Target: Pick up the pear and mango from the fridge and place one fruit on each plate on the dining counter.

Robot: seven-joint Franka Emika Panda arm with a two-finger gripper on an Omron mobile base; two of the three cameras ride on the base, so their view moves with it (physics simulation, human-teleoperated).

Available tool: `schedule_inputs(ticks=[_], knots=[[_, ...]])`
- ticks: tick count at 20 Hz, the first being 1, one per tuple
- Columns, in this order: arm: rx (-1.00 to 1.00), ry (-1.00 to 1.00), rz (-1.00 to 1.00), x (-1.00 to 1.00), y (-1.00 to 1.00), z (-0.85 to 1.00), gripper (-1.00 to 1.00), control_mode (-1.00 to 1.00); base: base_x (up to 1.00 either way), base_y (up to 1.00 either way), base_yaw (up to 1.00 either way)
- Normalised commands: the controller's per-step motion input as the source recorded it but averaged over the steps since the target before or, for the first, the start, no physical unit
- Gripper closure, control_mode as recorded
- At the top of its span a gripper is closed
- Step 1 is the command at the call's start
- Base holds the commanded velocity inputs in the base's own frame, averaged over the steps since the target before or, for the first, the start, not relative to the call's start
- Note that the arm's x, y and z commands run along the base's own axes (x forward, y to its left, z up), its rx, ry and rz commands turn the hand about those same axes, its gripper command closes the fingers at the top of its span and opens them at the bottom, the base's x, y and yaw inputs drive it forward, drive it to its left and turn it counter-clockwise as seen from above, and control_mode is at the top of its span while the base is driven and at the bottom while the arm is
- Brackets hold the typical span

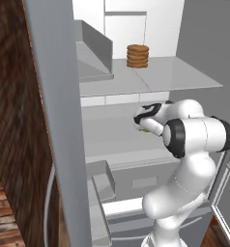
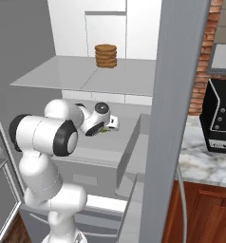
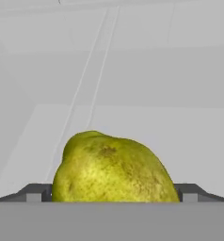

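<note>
Pear [image 3: 114, 169], yellow-green and speckled brown, lies on a pale shelf inside the fridge [image 1: 150, 79], on the level below the top glass shelf. It sits between the two dark fingertips [image 3: 34, 193] of the gripper [image 3: 111, 195], whose jaws sit flush against either side of the fruit, closed on it. From the base views the white arm reaches into the fridge's middle level, a sliver of green showing under the hand. A stack of brown ridged discs [image 1: 137, 56] stands far back on the shelf above.
</note>
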Motion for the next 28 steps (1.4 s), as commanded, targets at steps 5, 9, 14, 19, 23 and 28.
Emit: schedule_inputs(ticks=[5, 9, 14, 19, 23, 28], knots=[[0.00, 0.02, 0.02, 0.26, 0.00, -0.26, -1.00, -1.00, 0.00, 0.00, 0.00], [0.00, 0.05, 0.01, 0.26, 0.00, -0.32, -1.00, -1.00, 0.00, 0.00, 0.00], [0.00, 0.03, 0.00, 0.25, 0.00, -0.32, 1.00, -1.00, 0.00, 0.00, 0.00], [0.00, 0.01, 0.00, 0.04, 0.00, -0.32, 1.00, -1.00, 0.00, 0.00, 0.00], [-0.01, 0.00, 0.01, -0.10, 0.03, -0.35, 1.00, -1.00, 0.00, 0.00, 0.00], [0.00, 0.00, 0.01, -0.47, 0.05, -0.09, 1.00, -1.00, 0.00, 0.00, 0.00]])
